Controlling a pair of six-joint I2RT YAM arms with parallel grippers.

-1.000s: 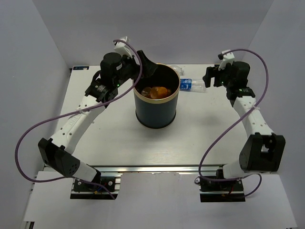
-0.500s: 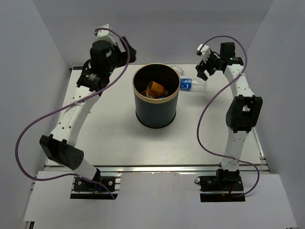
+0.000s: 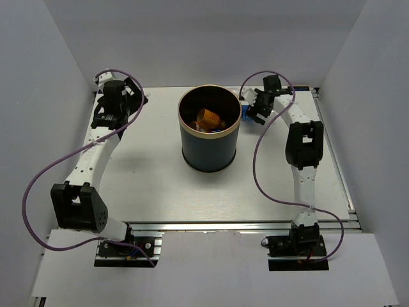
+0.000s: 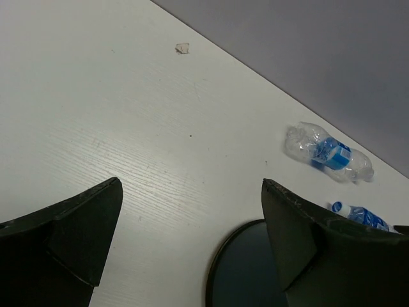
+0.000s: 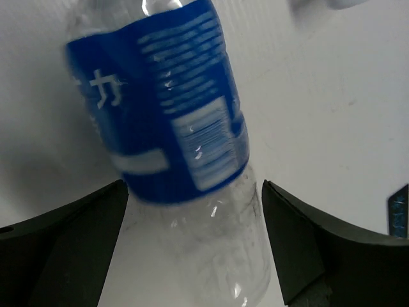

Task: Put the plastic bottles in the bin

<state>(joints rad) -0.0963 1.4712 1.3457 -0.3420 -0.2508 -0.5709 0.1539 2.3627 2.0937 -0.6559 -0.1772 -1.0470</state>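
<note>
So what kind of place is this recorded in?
Probably a lab test cell: a white table boxed in by plain grey walls, with a bin and plastic bottles as props.

Top cam sits high up behind the arm bases, looking down and forward, so the whole table (image 3: 160, 185) fits in, with the bin (image 3: 209, 153) mid-frame. Left wrist cam hangs well above the table and peers down past the left gripper (image 4: 192, 182) toward the back wall. It catches the bin's base at its bottom edge, which is its overlap with the top view, plus two bottles (image 4: 329, 152) beyond. Right wrist cam is super close: a blue-labelled bottle (image 5: 166, 109) inside the right gripper (image 5: 195, 185) fills most of the frame.
</note>
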